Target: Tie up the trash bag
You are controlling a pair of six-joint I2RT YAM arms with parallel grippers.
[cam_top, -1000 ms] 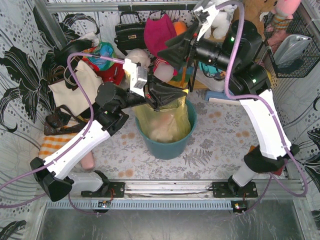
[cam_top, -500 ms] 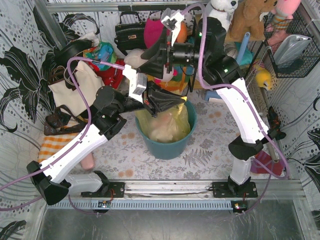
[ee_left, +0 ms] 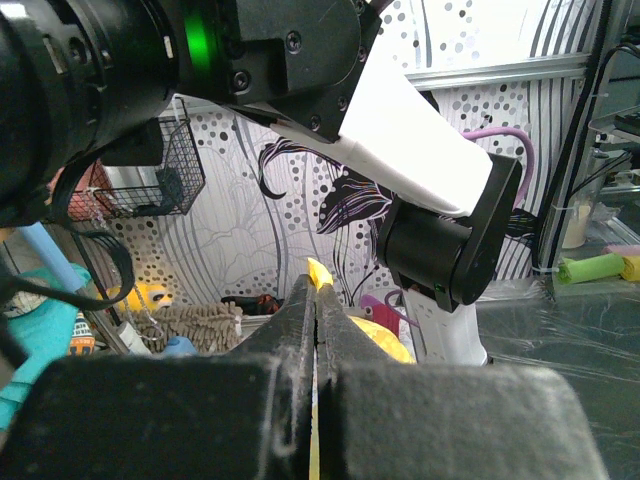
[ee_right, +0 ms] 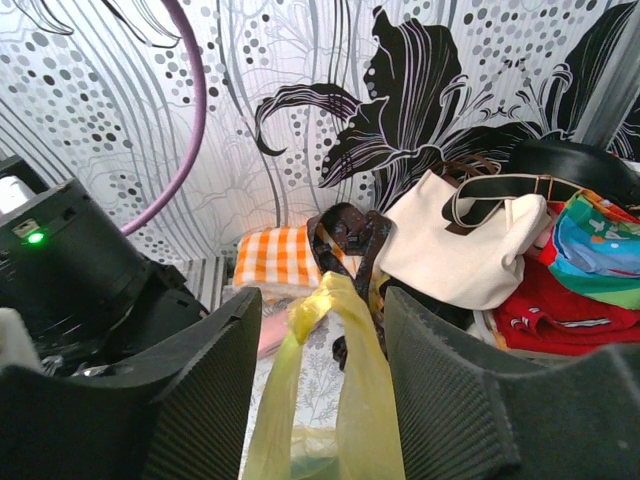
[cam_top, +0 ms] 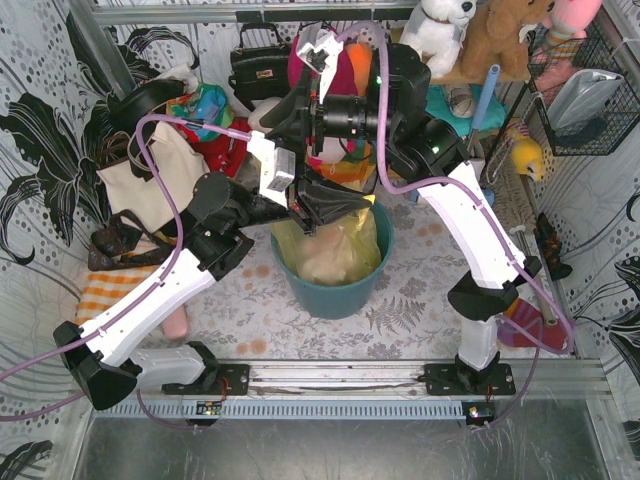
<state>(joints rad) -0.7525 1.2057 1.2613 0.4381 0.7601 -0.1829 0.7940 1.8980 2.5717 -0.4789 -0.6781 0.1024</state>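
The yellow-green trash bag [cam_top: 325,245] sits in the teal bin [cam_top: 345,297] at mid table, with white paper showing through. My left gripper [cam_top: 338,205] is over the bin's far rim, shut on a pinch of the bag's top edge. In the left wrist view a yellow tip [ee_left: 318,272] pokes out between the closed fingers [ee_left: 345,335]. My right gripper [cam_top: 287,115] reaches leftward above the left wrist. It is open, and a raised yellow loop of the bag [ee_right: 335,330] stands between its fingers [ee_right: 215,380] without being pinched.
A cream tote [cam_top: 150,175] and an orange checked cloth [cam_top: 105,290] lie at the left. A black handbag [cam_top: 260,65], red clothes and plush toys [cam_top: 440,25] crowd the back. A wire basket [cam_top: 590,95] hangs at the right. The two arms cross closely over the bin.
My right arm has swung from the back right leftward across the bin, and its open gripper is now around the bag's raised loop. My left gripper has kept its hold, hardly moving.
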